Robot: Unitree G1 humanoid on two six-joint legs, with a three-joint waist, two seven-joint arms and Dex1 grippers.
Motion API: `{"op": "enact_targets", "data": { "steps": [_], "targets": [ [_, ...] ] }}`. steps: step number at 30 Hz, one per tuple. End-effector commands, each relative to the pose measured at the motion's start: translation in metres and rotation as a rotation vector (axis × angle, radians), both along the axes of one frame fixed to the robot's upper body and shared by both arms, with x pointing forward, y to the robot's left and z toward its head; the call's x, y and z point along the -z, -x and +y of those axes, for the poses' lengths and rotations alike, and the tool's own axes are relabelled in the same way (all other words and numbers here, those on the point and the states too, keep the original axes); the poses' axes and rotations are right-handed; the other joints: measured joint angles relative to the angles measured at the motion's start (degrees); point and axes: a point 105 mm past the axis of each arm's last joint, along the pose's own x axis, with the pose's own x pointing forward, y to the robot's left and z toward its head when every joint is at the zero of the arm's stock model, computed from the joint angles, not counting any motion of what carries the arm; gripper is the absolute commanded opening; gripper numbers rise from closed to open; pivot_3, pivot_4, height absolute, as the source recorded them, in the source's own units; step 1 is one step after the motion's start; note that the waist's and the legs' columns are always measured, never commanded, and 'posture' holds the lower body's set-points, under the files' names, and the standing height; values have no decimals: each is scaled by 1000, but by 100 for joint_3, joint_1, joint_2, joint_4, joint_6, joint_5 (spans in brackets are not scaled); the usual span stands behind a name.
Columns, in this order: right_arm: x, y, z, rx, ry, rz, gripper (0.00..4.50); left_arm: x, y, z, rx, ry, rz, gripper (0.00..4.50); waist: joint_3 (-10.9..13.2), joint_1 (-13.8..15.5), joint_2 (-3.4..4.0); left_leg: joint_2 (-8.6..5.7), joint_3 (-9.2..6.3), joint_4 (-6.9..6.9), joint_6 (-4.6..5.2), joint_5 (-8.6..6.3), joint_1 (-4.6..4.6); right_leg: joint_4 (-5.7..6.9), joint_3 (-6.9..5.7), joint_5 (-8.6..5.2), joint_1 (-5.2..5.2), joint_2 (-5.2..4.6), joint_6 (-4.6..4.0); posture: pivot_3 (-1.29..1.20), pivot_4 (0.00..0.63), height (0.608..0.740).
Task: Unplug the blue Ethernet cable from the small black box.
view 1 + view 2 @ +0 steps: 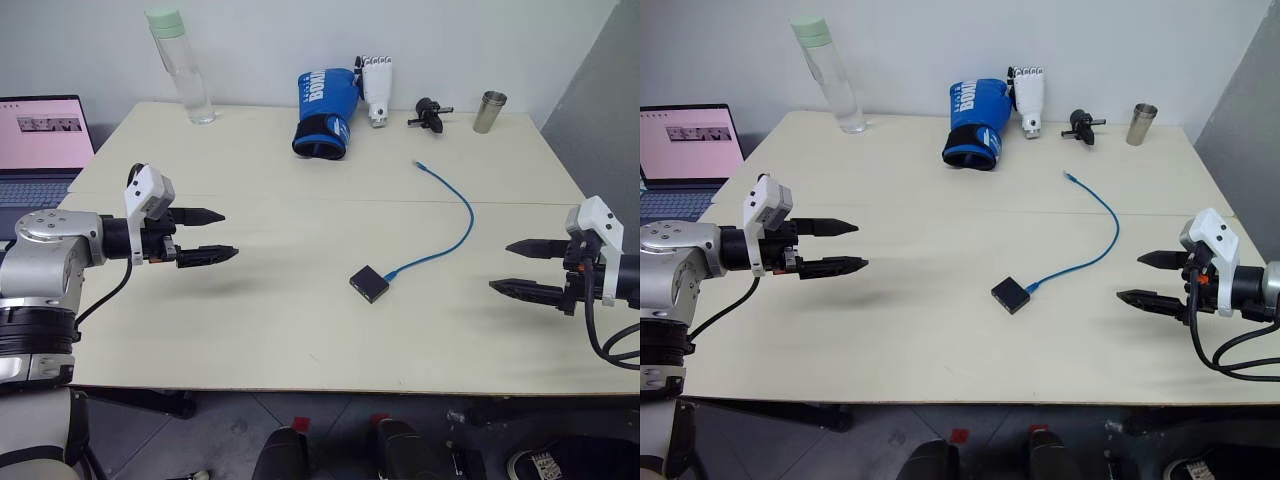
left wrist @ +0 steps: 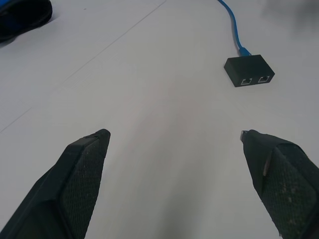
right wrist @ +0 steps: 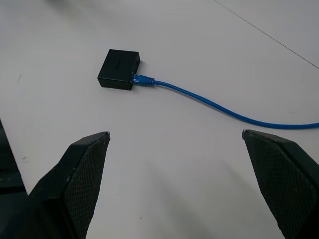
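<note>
About midway between the front and far edges of the worktop (image 1: 300,350) hang both grippers, well apart from each other and from the task's things. The left gripper (image 1: 213,236) hovers over the left side with its jaws spread wide and nothing between them; the right gripper (image 1: 522,268) hovers by the right edge, likewise released and empty.

Between them, a little right of the middle, the small black box (image 1: 369,283) lies flat on the worktop. The blue Ethernet cable (image 1: 462,198) is plugged into its side facing the right gripper (the right wrist view shows the plug seated), then curves away toward the far edge, where its free end rests on the surface.

The unplugging looks not yet begun; this seems the approach stage. The next move probably calls for one gripper to pin the box while the other pinches the cable at its plug and pulls outward.

Bare worktop surrounds the box on all sides. Along the far edge stand a clear bottle (image 1: 182,68), a blue boxing glove (image 1: 327,112) and a steel cup (image 1: 489,111), well clear of the work.
</note>
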Motion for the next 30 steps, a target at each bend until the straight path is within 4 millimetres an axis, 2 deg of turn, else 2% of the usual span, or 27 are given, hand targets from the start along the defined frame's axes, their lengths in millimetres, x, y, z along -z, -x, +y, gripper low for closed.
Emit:
{"op": "enact_targets", "data": {
  "steps": [1,3,6,8,11,13,16,20,23,30],
  "targets": [
    [-10,-2,3,-20,8,-49,4500,-6,7,-14,65,9,-24,4473,0,0,0,0,0,0,0,0,0,0,0,0,0,0,0,0,150,740],
    [-8,-1,6,-37,11,-46,4500,-8,9,-21,79,30,-34,4473,0,1,0,0,-1,0,0,0,0,1,0,0,0,0,0,0,150,740],
    [8,-2,22,-158,60,-44,4500,1,27,-51,187,28,-60,4473,-1,-2,-1,0,1,1,0,0,1,-1,3,0,2,-1,0,0,150,740],
    [14,-3,29,-220,84,-46,4500,3,35,-62,223,37,-67,4473,0,-12,-1,0,1,1,0,0,0,-1,2,0,2,-4,0,0,150,740],
    [27,-20,49,-399,162,-113,4500,14,48,-74,218,42,-95,4473,0,-4,0,1,0,2,0,0,1,3,2,1,1,-2,0,0,150,740],
    [33,-33,60,-482,181,-137,4500,19,51,-75,163,67,-100,4473,1,-133,2,7,19,1,1,-1,24,-3,20,1,11,1,0,0,150,740],
    [43,-52,72,-597,251,-177,4500,27,62,-76,110,74,-109,4473,9,-151,-7,8,15,0,1,-1,29,0,22,1,16,4,0,0,150,740],
    [56,-67,82,-684,305,-189,4500,39,79,-83,93,75,-90,4473,11,-138,-5,6,14,-3,1,-1,18,2,17,3,8,-7,-3,0,150,740],
    [64,-82,86,-693,334,-189,4500,47,90,-84,69,71,-83,4473,11,-120,-7,8,11,-3,1,-1,18,-1,11,3,9,-23,-3,0,150,740],
    [68,-107,97,-641,371,-159,4500,52,97,-84,9,88,-69,4473,12,-103,-5,3,11,-1,0,0,25,4,9,4,16,-29,-3,0,150,740]
  ]
}}
